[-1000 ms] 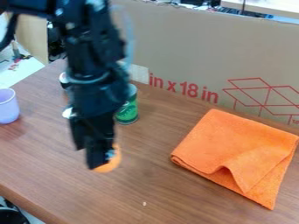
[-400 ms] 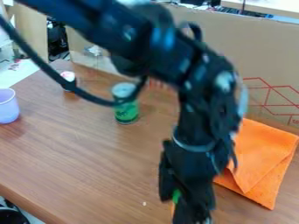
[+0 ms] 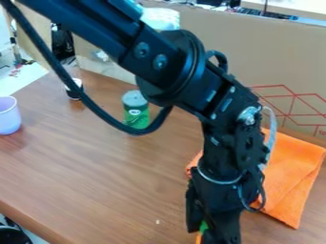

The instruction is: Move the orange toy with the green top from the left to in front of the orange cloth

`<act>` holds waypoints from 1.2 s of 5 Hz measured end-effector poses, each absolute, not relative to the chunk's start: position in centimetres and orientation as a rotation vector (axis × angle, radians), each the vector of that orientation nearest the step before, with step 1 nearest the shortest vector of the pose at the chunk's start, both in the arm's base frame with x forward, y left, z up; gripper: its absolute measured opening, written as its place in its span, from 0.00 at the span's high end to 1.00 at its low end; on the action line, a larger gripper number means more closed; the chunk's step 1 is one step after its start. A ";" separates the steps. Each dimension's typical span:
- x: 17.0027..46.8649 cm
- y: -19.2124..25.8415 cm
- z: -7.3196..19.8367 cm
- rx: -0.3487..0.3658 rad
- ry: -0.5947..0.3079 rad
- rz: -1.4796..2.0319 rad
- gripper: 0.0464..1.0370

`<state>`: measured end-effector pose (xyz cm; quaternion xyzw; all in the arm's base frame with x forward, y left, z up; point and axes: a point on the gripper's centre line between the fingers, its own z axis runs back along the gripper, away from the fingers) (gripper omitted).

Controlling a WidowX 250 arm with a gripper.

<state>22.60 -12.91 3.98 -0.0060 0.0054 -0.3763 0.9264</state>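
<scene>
Fingers of the black gripper are clamped on an orange object with a green end, just in from the bottom edge of the view, right of centre; the object's lower part runs out of the frame, so its full shape cannot be told. Up from the gripper rises the black arm, which bends and slants away to the upper left, with a thick black cable hanging in a loop beneath it. Behind the wrist, to the right, lies a folded orange cloth, partly covered by the arm. A tiny pale speck sits on the brown wooden table, left of the gripper. Farther back, a green can with a grey top stands upright, the cable crossing in front of it. Beyond that to the left is a small dark container, partly behind the cable. A pale purple cup stands upright at the left edge. Along the back of the table runs a cardboard panel with red line drawings.
</scene>
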 end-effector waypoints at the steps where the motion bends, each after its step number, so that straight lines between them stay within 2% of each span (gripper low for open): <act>1: 22.5 -13.1 3.9 -0.033 -0.001 -0.779 0.32; 2: 21.6 -13.0 4.0 -0.052 0.049 -0.775 0.05; 4: 22.8 -12.4 8.8 -0.061 -0.013 -0.692 0.04; 5: 22.5 -9.5 11.6 0.023 0.007 -0.617 0.04; 6: 22.3 -5.0 13.6 0.064 0.004 -0.482 0.04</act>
